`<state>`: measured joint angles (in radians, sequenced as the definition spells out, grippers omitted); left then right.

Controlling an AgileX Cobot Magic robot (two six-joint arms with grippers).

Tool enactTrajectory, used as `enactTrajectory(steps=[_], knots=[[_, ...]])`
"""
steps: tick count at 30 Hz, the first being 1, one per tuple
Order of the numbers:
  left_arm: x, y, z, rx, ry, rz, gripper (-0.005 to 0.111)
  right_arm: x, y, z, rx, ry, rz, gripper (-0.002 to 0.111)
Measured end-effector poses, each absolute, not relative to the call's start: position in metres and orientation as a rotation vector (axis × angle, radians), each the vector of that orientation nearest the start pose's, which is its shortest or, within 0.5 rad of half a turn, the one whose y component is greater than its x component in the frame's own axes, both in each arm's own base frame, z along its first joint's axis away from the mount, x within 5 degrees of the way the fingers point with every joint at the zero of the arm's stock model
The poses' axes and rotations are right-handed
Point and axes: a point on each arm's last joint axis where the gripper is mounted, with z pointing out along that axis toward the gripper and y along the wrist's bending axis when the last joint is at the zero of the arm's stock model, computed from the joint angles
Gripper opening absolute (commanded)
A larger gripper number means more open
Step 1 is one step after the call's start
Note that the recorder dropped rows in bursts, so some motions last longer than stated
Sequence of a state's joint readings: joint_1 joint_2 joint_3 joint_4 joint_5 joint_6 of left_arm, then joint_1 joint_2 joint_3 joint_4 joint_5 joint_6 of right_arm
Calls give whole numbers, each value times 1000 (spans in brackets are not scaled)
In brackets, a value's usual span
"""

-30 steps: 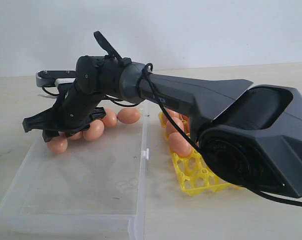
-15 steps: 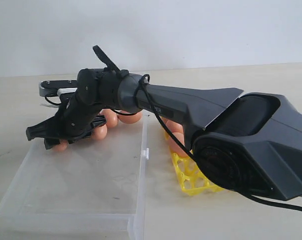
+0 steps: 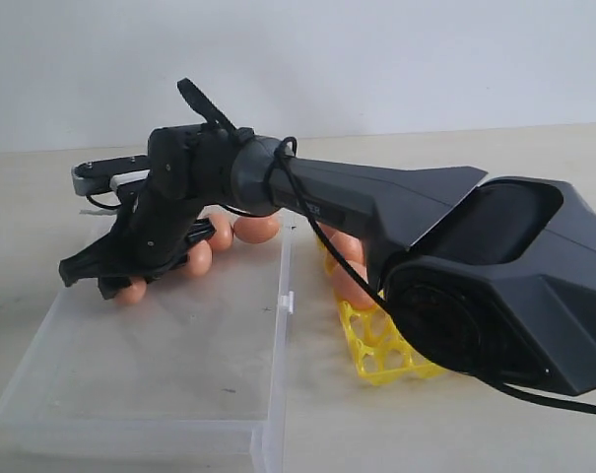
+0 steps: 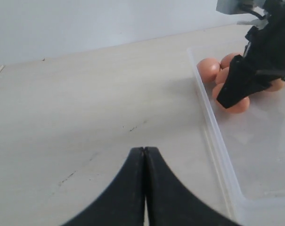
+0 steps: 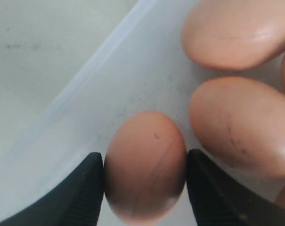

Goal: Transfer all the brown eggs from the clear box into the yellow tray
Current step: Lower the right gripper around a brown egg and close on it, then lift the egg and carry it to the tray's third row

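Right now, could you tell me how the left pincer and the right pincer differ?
The left pincer is shut tight and empty; the right pincer stands wide, its fingers against both sides of a brown egg. The left pincer hangs over bare table outside the clear box; the right pincer is down inside it. Both are black.

A matte black arm is seen, formed of smooth angular shells with a large rounded joint housing. A thin black cable is run along it. A silver-grey bracket is fitted at the wrist. The right tool and left tool are ended in black tapered fingers.
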<state>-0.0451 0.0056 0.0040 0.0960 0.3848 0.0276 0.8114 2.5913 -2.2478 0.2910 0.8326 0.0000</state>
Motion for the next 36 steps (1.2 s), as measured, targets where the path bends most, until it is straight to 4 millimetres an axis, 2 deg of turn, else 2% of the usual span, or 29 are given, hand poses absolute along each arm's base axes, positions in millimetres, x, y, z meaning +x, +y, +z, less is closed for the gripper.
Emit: enactTrajectory(steps=[8, 14, 19, 24, 30, 36], knots=[[53, 1, 177, 127, 1873, 83, 0, 339, 425, 129, -1153, 2551, 457, 0], [53, 1, 177, 127, 1873, 83, 0, 321, 437, 141, -1188, 2461, 469, 0], [53, 1, 177, 127, 1873, 83, 0, 311, 431, 138, -1164, 2415, 471, 0], [53, 1, 177, 127, 1873, 83, 0, 296, 408, 138, -1102, 2343, 480, 0], [53, 1, 177, 127, 1873, 83, 0, 276, 368, 177, -964, 2107, 540, 0], [53, 1, 177, 127, 1873, 83, 0, 261, 305, 210, -791, 1942, 542, 0]])
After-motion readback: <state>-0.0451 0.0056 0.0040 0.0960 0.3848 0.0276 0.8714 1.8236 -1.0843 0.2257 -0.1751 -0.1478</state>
